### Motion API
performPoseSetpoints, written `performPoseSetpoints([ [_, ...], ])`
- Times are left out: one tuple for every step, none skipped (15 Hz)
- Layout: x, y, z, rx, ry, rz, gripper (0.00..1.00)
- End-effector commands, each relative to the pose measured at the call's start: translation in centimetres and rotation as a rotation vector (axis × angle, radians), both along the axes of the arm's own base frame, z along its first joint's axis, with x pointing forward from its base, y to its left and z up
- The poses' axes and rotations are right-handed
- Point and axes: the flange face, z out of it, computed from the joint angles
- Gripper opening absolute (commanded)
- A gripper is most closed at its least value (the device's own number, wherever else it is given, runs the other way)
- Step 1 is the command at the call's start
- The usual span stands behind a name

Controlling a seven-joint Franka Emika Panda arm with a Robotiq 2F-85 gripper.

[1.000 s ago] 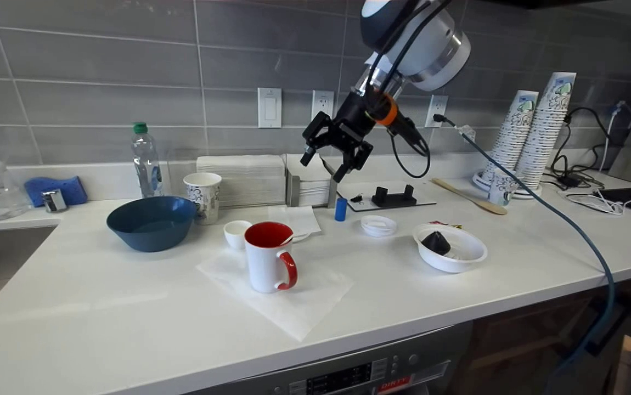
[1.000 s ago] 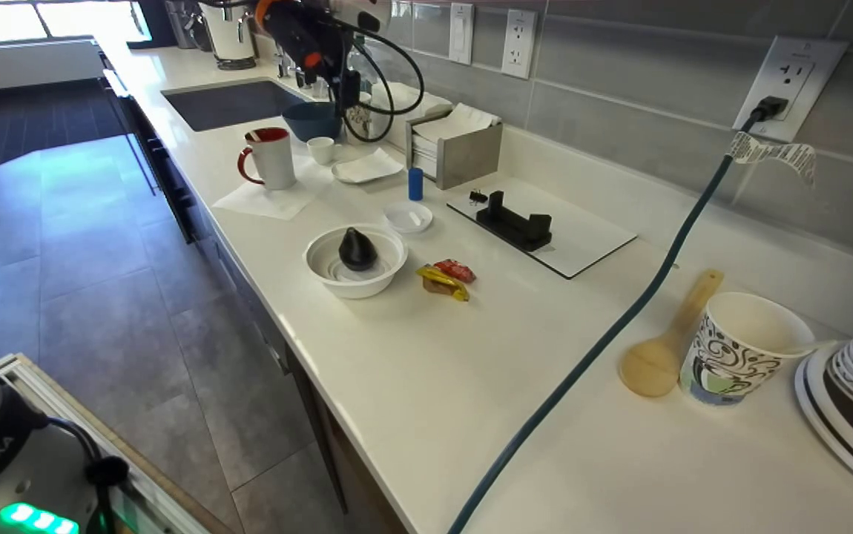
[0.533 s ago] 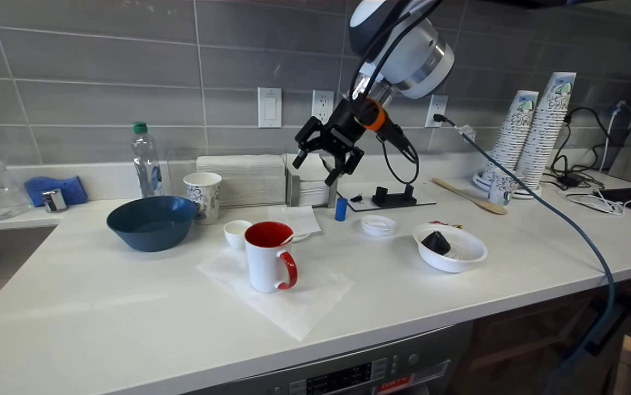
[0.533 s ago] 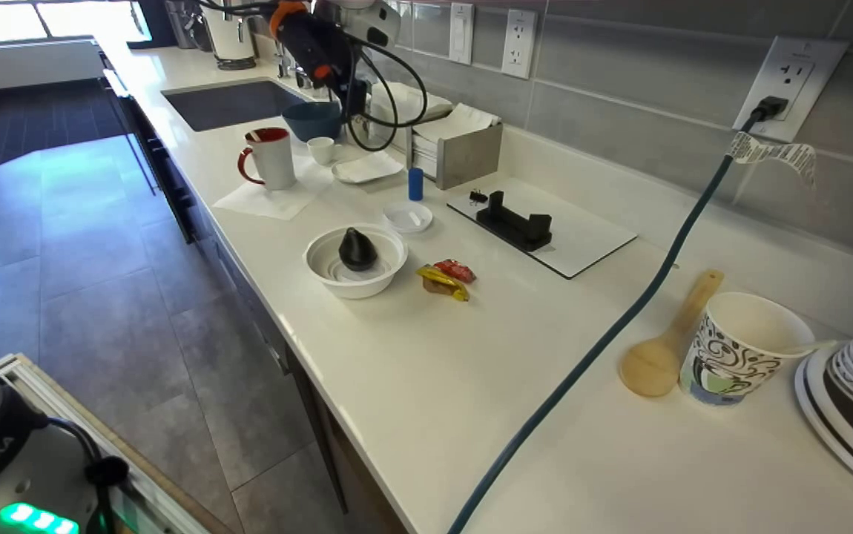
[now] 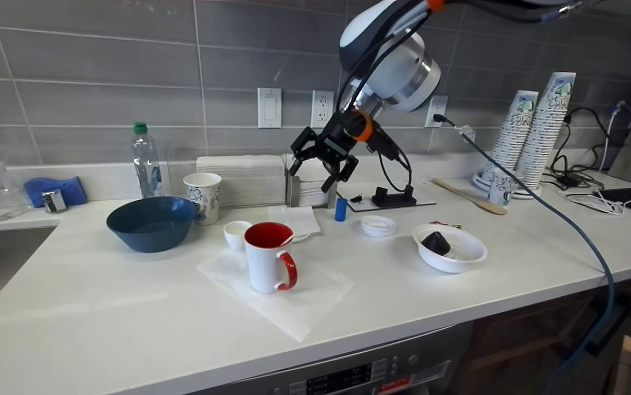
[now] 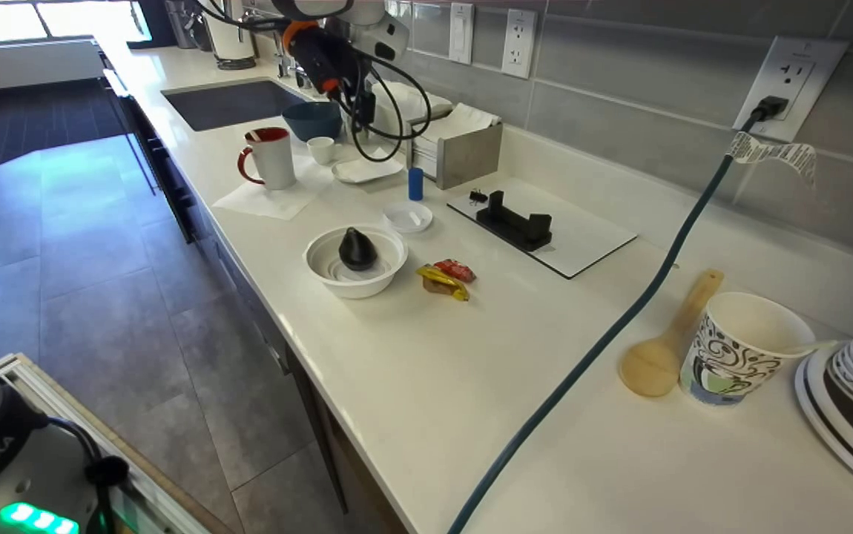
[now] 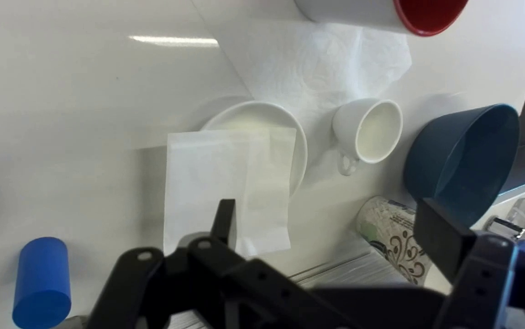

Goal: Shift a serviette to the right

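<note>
The serviette point(image 7: 207, 173) is a thin white napkin lying over part of a white saucer point(image 7: 300, 151) in the wrist view. It also shows in both exterior views, as the serviette point(image 5: 302, 220) behind the mug and the serviette point(image 6: 373, 165) on the saucer. My gripper point(image 5: 310, 178) is open and empty, raised above the counter in front of the napkin holder point(image 5: 292, 189). In the wrist view the gripper point(image 7: 333, 225) has its fingers wide apart; one finger point(image 7: 224, 219) overlaps the serviette's edge in the picture. The height between them cannot be told exactly.
A white mug with red inside point(image 5: 263, 269) stands on a larger white sheet point(image 5: 307, 307). A small white cup point(image 5: 236, 235), blue bowl point(image 5: 151, 225), paper cup point(image 5: 203, 198) and blue cylinder point(image 5: 341, 209) stand around. A white bowl point(image 5: 458, 262) is farther right.
In an exterior view my gripper has moved left and, overall, slightly down, staying open. The serviette and other things on the counter have not moved.
</note>
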Motion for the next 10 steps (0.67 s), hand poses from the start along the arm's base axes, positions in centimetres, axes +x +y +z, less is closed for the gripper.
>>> performPoseSetpoints([
  [3.1,0.2,-4.0,-0.013,0.015,-0.054,1.00],
  [3.6,0.0,-4.9,-0.016,0.022,-0.068,1.00],
  [4.0,-0.2,-5.8,-0.015,0.030,-0.076,1.00],
  [4.4,-0.4,-6.7,-0.017,0.039,-0.086,1.00],
  [4.7,-0.6,-7.4,-0.020,0.047,-0.099,1.00],
  [5.0,-0.8,-8.1,-0.022,0.058,-0.109,1.00],
  [5.3,-1.1,-8.7,-0.022,0.067,-0.119,1.00],
  [5.6,-1.2,-9.1,-0.021,0.076,-0.130,1.00],
  [5.8,-1.3,-9.4,-0.023,0.081,-0.137,1.00],
  [6.0,-1.4,-9.7,-0.027,0.088,-0.143,0.98],
])
